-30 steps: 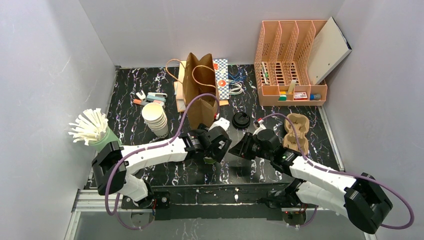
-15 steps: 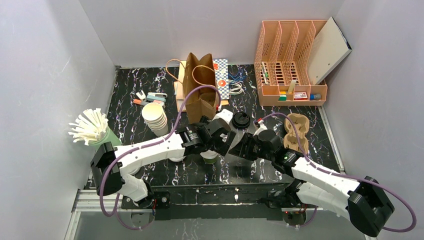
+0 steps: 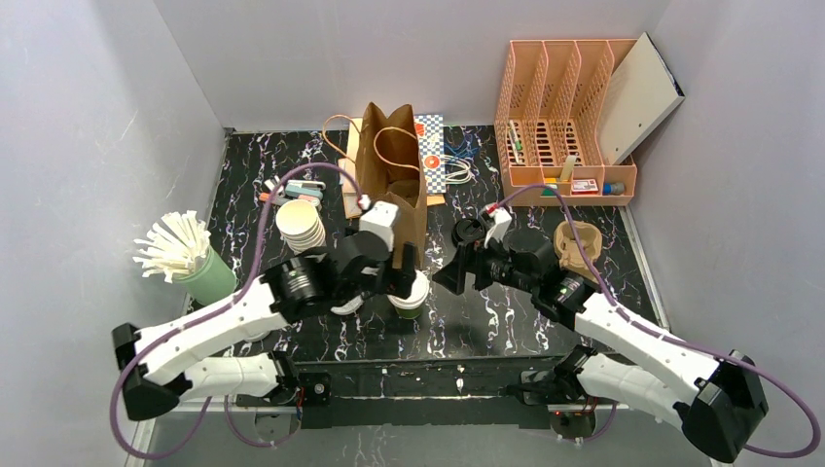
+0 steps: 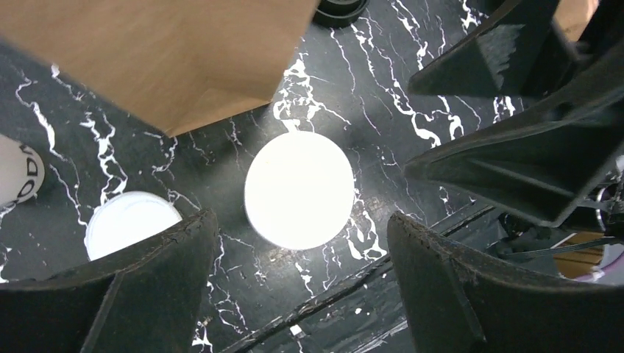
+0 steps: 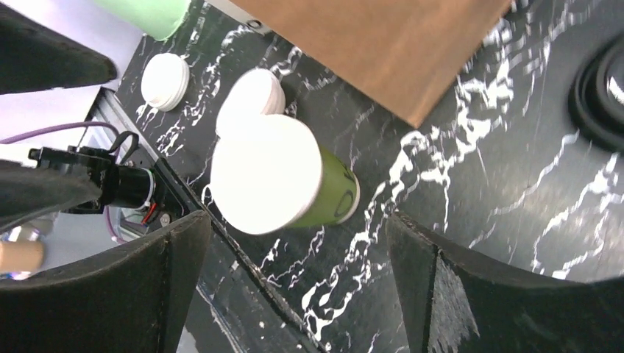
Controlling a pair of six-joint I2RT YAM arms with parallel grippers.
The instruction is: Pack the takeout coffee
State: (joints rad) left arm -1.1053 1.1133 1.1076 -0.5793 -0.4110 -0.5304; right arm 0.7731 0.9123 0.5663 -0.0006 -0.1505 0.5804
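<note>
**Cropped, Bleached and Covered**

In the left wrist view the green cup's lid (image 4: 298,190) is bleached to a blank disc. A second white lid (image 4: 125,220) is partly covered by a finger (image 4: 154,287). The paper bag (image 4: 162,51) is cropped at the top edge. In the right wrist view the black lid (image 5: 600,92) is cut by the right edge.

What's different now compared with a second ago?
The right gripper opened wide beside the green cup and shifted slightly toward the far side. The left arm rose, and the left gripper now hovers open, straight above that cup. The cup, bag and cup stack stayed put.
</note>
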